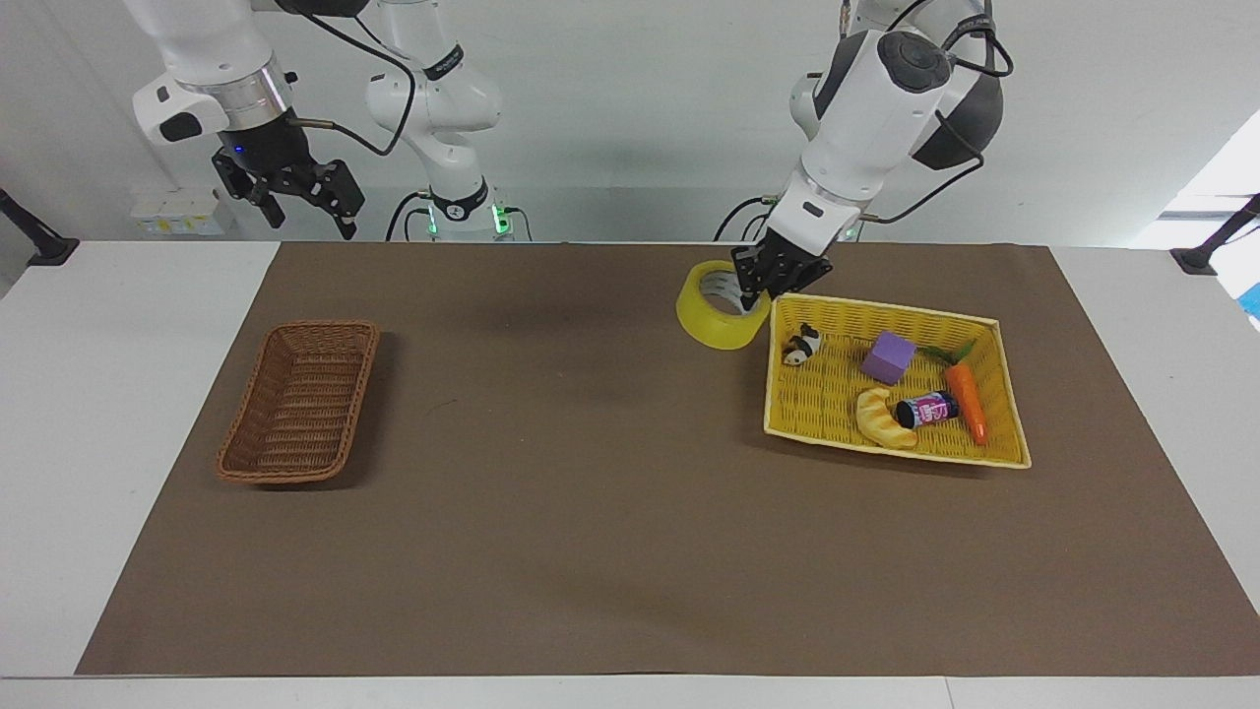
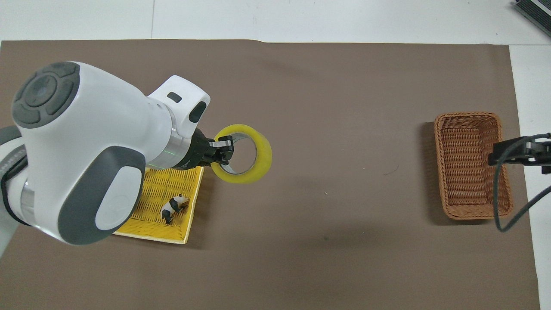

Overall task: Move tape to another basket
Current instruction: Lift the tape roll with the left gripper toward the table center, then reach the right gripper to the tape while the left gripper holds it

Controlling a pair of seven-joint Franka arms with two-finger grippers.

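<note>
The tape [image 1: 716, 307] [image 2: 249, 154], a wide yellow roll with a pale core, hangs in the air with my left gripper [image 1: 754, 292] [image 2: 221, 150] shut on its wall. It is over the brown mat just outside the yellow basket's [image 1: 1004, 394] [image 2: 189, 215] rim, on the side toward the right arm's end. The dark-brown wicker basket [image 1: 300, 402] [image 2: 472, 165] lies at the right arm's end with nothing in it. My right gripper [image 1: 307, 202] waits open, high above the table's edge near that basket.
In the yellow basket lie a panda toy [image 1: 803, 344] [image 2: 174, 206], a purple block [image 1: 888, 356], a croissant toy [image 1: 883, 418], a small can [image 1: 928, 409] and a carrot [image 1: 967, 399]. A brown mat [image 1: 591, 492] covers the table between the two baskets.
</note>
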